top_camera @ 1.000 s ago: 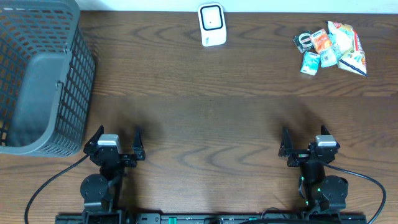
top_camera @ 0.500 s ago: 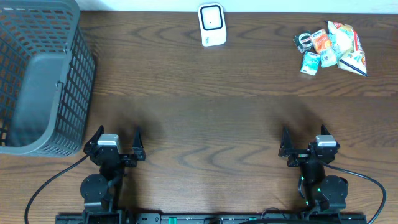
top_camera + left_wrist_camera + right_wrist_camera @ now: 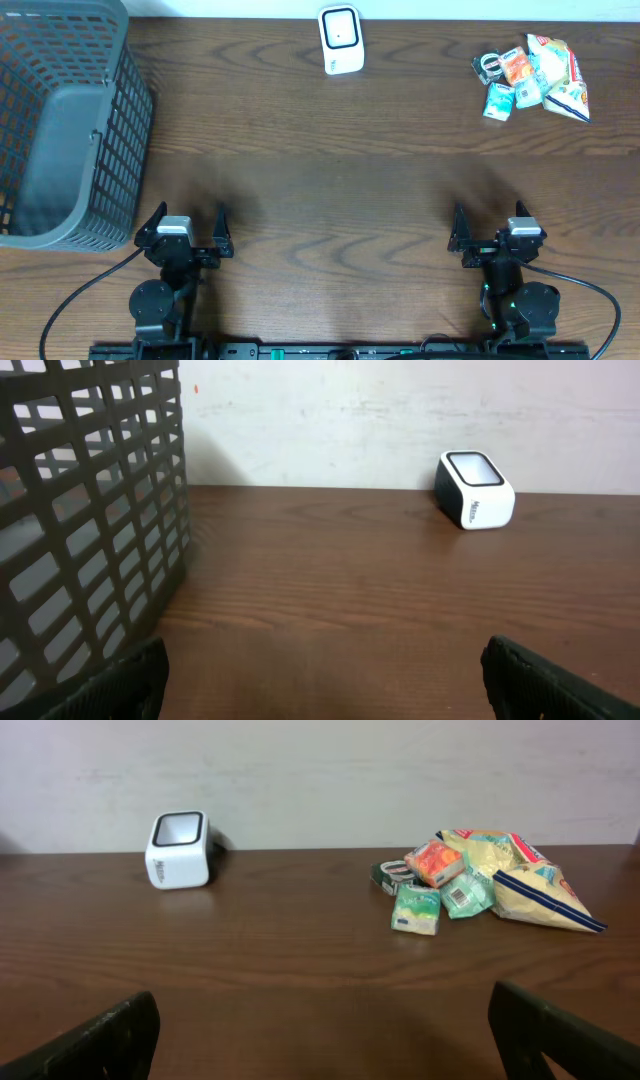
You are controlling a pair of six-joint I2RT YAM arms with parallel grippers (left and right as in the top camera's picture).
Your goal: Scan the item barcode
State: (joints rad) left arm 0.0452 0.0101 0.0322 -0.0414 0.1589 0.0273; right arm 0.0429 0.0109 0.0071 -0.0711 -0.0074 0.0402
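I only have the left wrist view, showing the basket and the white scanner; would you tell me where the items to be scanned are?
Observer: A small pile of snack packets lies at the far right corner of the table, to the right of the scanner. Your view cuts it off.
Operator: Thank you. Is the right arm holding one?
Observer: No. The right gripper is near the front edge, jaws open and empty, well short of the pile.
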